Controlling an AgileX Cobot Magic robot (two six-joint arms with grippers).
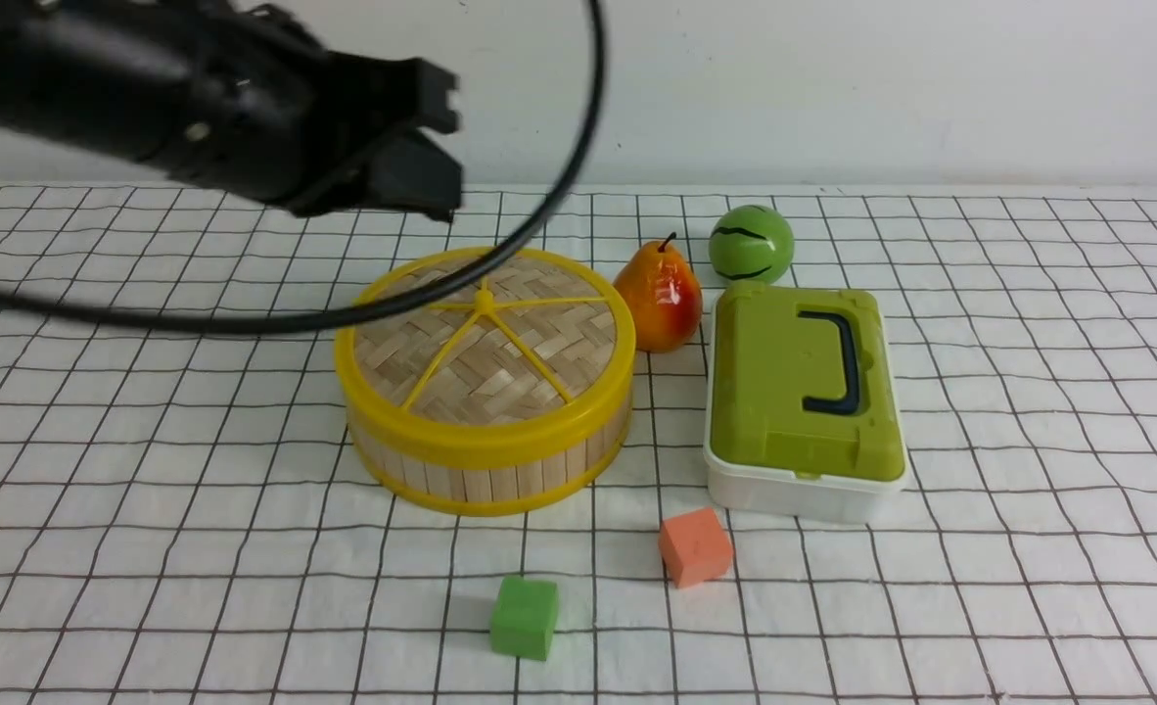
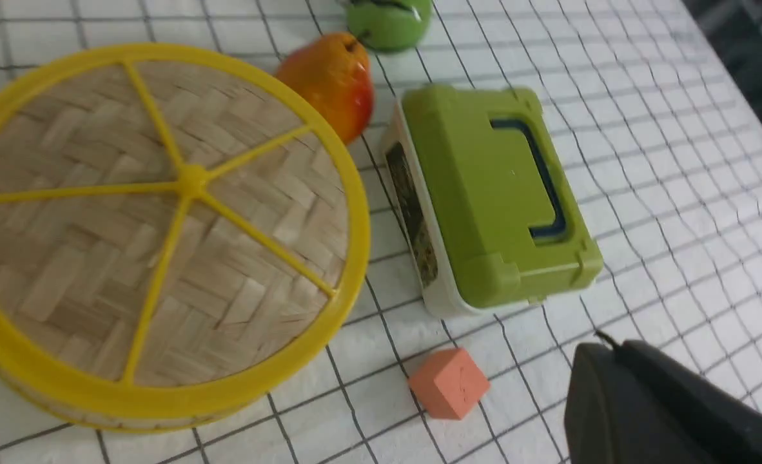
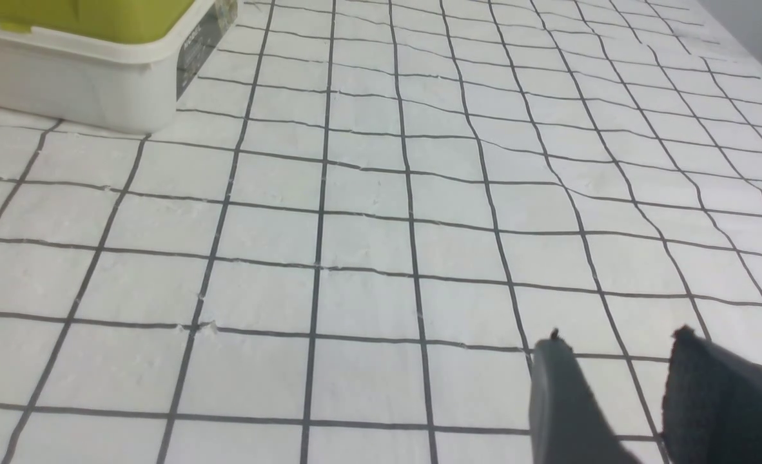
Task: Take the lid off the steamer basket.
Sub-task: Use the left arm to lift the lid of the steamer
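- My left gripper (image 1: 456, 147) hangs in the air above the far left edge of the lid (image 1: 485, 338). Its two black fingers are shut with nothing between them. That part of the front view is blurred.
- Its own wrist camera catches both fingers, closed together, over the cloth near the orange cube (image 1: 696, 545).
- My right gripper (image 3: 619, 335) is outside the front view. Its wrist camera shows both fingers apart and empty over the checked cloth (image 3: 355, 258).
- The lid lies flat on the steamer basket (image 1: 490, 475), closing it, near the middle of the table, and neither gripper touches it.
- A black cable (image 1: 539, 211) from the left arm loops across the front view, crossing in front of the lid's far side.
- A pear (image 1: 659, 294) stands just beside the basket's far right, with a green ball (image 1: 751, 245) behind it.
- The white box (image 1: 784, 494) with its green lid (image 1: 784, 382) sits to the right of the basket, apart from it.
- The orange cube lies just in front of that box, and a green cube (image 1: 525, 617) lies nearer to me.
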